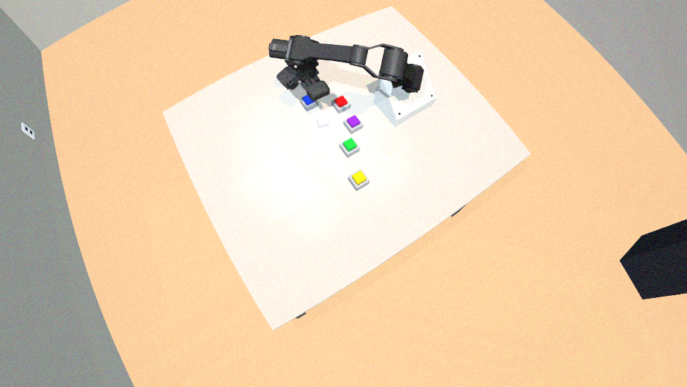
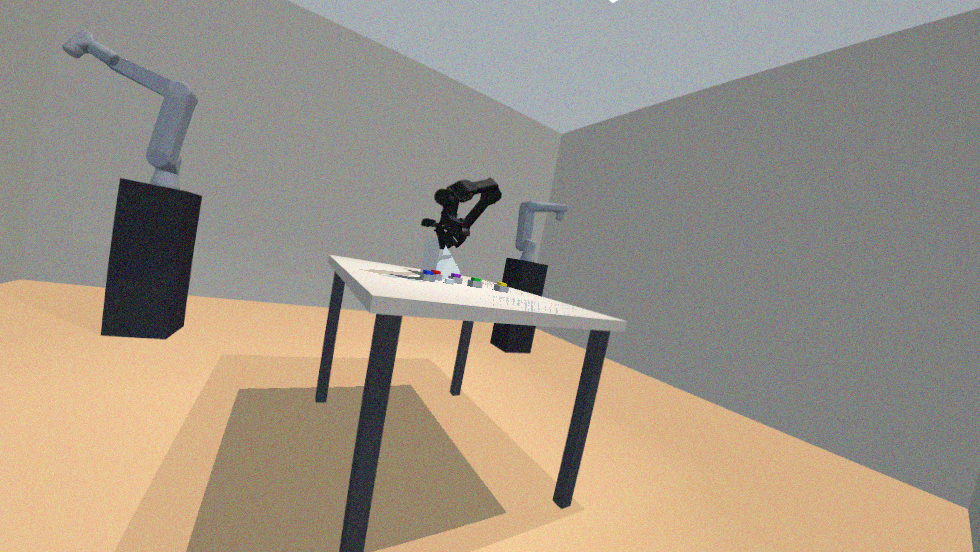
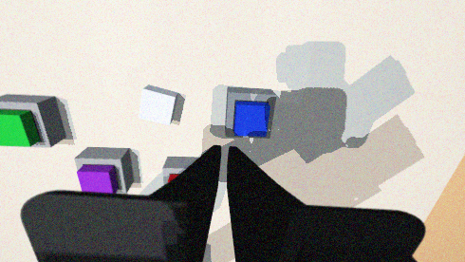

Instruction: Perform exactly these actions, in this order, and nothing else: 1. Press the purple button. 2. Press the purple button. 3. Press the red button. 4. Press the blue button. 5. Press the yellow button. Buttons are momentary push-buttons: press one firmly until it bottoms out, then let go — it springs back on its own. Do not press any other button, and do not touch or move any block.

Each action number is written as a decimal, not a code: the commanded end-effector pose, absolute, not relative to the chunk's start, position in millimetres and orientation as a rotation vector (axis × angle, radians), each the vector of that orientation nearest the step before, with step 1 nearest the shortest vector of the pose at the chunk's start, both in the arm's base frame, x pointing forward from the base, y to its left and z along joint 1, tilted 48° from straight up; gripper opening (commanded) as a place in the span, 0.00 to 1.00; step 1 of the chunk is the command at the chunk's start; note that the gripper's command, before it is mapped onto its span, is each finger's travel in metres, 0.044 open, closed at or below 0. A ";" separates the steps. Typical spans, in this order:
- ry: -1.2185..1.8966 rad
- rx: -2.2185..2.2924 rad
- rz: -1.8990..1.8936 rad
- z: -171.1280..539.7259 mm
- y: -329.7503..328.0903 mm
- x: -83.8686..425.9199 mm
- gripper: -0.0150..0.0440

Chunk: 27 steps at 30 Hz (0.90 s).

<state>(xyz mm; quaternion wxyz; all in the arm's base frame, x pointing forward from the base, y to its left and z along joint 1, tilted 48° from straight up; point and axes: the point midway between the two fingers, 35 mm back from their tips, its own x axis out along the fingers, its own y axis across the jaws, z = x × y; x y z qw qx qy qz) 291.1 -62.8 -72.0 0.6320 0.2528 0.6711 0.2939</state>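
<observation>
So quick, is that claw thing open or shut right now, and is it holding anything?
Gripper: shut, fingertips nearly touching, holding nothing; it hangs above the table near the blue button.

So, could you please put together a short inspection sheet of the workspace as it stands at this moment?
Surface: white table on dark legs, standing on a tan floor.
Job's things: blue button, red button, purple button and yellow button, each in a grey housing; green button is not part of the job.
Clutter: one white block between the blue and purple buttons, touching neither.
Grippers: gripper shut on nothing, tips raised off the table and short of the blue button.
Cables: nothing seen.
Surroundings: grey walls; two grey arms on black pedestals away from the table.
</observation>
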 end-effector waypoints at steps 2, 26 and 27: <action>1.527 0.539 0.664 -10.1 -8.6 318.3 0.29; 1.516 0.585 0.735 117.4 189.1 268.6 0.29; 1.516 0.586 0.736 112.7 194.7 267.2 0.29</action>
